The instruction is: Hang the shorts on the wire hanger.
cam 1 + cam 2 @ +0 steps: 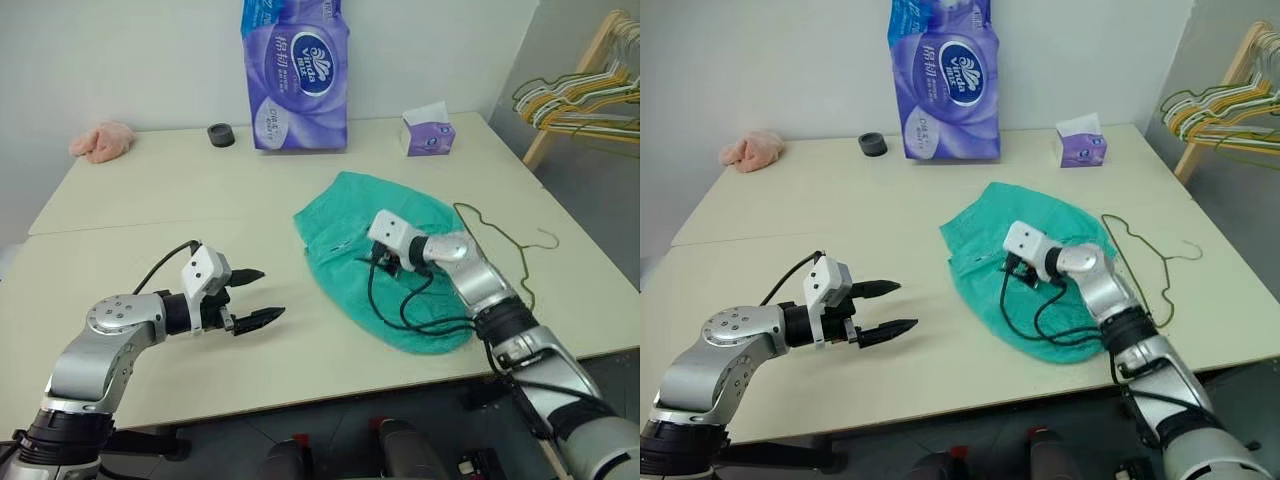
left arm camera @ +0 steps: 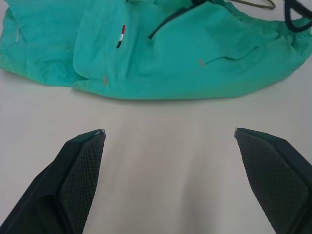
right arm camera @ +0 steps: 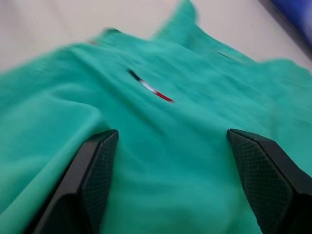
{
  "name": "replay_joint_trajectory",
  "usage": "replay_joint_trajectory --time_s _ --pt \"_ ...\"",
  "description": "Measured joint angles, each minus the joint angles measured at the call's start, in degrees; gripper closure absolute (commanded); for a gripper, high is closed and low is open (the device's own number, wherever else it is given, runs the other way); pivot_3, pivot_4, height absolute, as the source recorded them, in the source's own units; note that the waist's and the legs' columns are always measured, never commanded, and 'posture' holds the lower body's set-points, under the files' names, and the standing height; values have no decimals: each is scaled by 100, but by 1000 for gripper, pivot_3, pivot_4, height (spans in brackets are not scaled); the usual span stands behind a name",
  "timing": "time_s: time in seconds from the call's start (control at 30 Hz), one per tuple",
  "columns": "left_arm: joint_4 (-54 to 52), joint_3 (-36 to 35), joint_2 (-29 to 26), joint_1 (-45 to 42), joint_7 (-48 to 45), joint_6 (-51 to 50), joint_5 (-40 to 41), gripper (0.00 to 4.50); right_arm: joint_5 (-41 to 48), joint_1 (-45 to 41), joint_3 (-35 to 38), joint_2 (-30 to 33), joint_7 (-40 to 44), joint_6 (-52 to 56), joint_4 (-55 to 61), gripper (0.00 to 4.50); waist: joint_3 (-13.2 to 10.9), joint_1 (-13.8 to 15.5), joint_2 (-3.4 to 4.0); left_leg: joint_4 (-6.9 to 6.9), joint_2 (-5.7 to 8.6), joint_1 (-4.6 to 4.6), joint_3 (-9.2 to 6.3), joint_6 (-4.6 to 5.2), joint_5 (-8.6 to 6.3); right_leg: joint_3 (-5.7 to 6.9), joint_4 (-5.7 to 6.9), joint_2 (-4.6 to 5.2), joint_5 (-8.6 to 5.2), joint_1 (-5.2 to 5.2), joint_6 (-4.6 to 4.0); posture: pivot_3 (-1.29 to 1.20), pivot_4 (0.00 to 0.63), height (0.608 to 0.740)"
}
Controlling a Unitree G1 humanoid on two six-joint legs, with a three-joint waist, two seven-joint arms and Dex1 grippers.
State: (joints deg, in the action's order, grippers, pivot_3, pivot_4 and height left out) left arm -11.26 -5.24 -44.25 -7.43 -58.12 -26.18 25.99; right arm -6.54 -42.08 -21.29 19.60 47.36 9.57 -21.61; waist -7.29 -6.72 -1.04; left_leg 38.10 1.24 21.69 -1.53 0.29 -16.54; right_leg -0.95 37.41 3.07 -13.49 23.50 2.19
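While spread wide over the shorts (image 1: 350, 215), right gripper (image 3: 170, 161) grips nothing. Left gripper (image 1: 255, 297) gapes empty, shorts at two o'clock. Striped tag (image 3: 151, 88) seen from the wrist.

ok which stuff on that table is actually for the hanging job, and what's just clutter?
For the job:
- shorts, spread on the table
- wire hanger, beside the shorts
- right gripper, open over the shorts
- left gripper, open, apart from them

Lying about:
- tissue pack
- tissue box
- pink cloth
- black ring
- hanger rack
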Motion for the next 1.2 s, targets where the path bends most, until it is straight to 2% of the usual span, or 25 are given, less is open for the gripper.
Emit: replay_joint_trajectory --time_s 0.17,0.3,0.4,0.5,0.67,0.77,0.87,1.0,1.2 --pt "2 -32 -154 -1 -41 -7 5 0 61 562 -463 3 541 361 1056 697 1 16 -3 9 3 -12 -2 -5 3 3 37 0 -1 1 -1 -130 77 740" --pt "11 -42 -183 -2 -104 -7 10 0 -29 820 -714 55 651 327 1394 697 1 21 -3 16 6 -30 -1 -8 9 2 54 -5 -1 -11 -2 -128 78 740" --pt "11 -53 -182 -1 -103 -12 18 0 80 841 -622 19 624 247 1607 697 1 20 -3 14 5 -33 -1 -9 9 2 54 -14 -2 -13 -3 -125 80 740" --pt "12 -104 -180 11 -72 -56 44 0 399 761 -142 -203 369 222 1723 697 1 24 -3 14 5 -32 -1 -10 9 0 55 -11 -2 -12 -4 -125 81 740" --pt "-5 -140 -169 89 -19 -82 86 0 -100 -163 698 -108 -1298 88 339 697 5 44 -8 10 8 -35 -3 -15 12 2 54 -3 -2 -13 -7 -127 81 740" --pt "-16 -139 -168 94 -21 -86 96 0 -647 -416 621 -4 -2011 -119 -677 697 5 33 -8 2 6 -34 2 -16 13 -2 53 -3 -5 -9 -11 -128 82 740" --pt "-20 -138 -168 89 -31 -91 100 0 -1043 -500 403 -4 -2331 -305 -1478 697 4 -1 -8 0 6 -31 6 -16 12 -5 52 -3 -6 -5 -13 -128 83 740" --pt "-42 -138 -168 88 -48 -95 102 0 -1130 -472 199 -115 -2157 -504 -1660 697 5 -125 -8 0 5 -30 7 -15 13 -6 53 -4 -6 -4 -12 -126 85 740" --pt "-76 -139 -173 84 -115 -109 114 0 -638 54 119 -555 -1195 -599 -443 697 4 -162 -7 -1 -1 -30 -1 -15 12 -3 55 -10 -6 -4 -12 -122 89 740"
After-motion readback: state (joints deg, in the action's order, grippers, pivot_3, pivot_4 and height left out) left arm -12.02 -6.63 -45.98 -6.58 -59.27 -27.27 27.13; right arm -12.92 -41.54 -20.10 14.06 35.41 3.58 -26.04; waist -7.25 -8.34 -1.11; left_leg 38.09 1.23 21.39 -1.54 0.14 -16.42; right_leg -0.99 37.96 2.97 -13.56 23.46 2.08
